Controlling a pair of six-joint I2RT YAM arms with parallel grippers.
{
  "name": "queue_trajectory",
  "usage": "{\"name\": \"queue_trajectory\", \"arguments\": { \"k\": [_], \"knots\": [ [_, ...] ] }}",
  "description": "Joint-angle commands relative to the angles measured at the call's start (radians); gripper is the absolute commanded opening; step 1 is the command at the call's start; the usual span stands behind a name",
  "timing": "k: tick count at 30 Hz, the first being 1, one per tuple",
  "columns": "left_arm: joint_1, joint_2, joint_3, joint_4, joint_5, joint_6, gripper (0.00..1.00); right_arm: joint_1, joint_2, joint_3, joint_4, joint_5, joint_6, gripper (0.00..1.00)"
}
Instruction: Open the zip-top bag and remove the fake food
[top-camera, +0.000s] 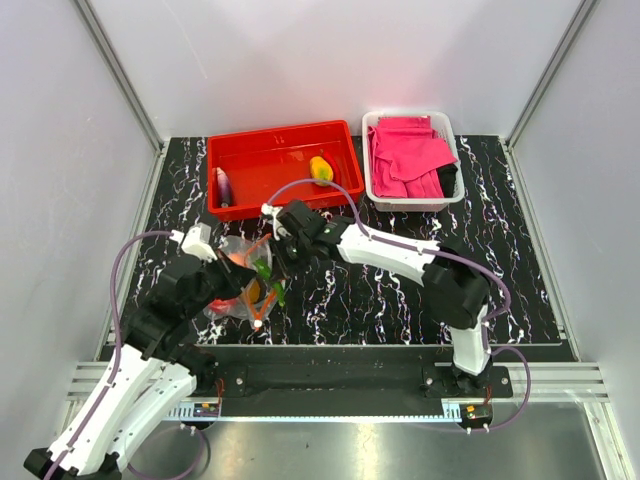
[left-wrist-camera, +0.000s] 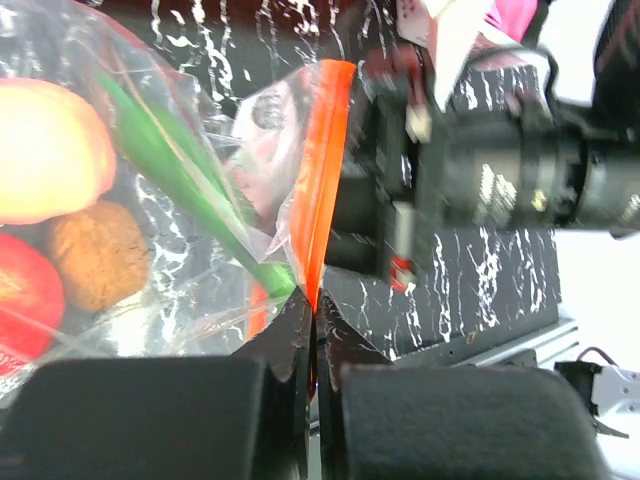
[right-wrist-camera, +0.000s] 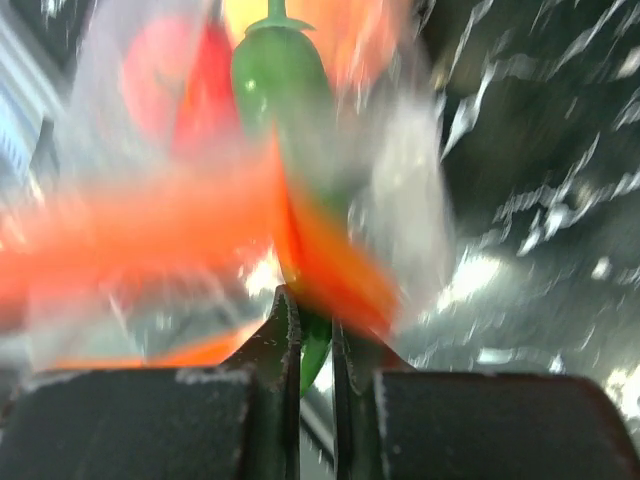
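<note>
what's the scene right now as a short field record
zip-top bag: between the two grippers
left gripper: jaws shut on the bag's orange strip
right gripper: jaws closed on something green, likely the green chili; blurred
in bag: kiwi, red fruit
red tray: eggplant, mango
white basket: pink cloths

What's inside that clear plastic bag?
Through the zip-top bag a green chili, a brown kiwi, a red fruit and a yellow-orange fruit show. Whatever lies beneath them is covered.
</note>
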Motion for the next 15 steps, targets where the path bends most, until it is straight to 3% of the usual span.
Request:
{"name": "queue_trajectory", "arguments": {
  "k": [1,8,15],
  "knots": [
    [-0.002,-0.009,0.048,-0.008,-0.105,0.014,0.00,0.005,-0.144,-0.079,-0.050,-0.122,-0.022,0.00],
    [-0.002,-0.005,0.063,-0.027,-0.207,-0.009,0.00,0.012,-0.341,-0.236,-0.059,-0.170,0.021,0.00],
    [-0.002,-0.052,0.078,-0.062,-0.297,-0.027,0.00,0.006,-0.482,-0.271,-0.158,0.068,-0.045,0.00]
  ]
}}
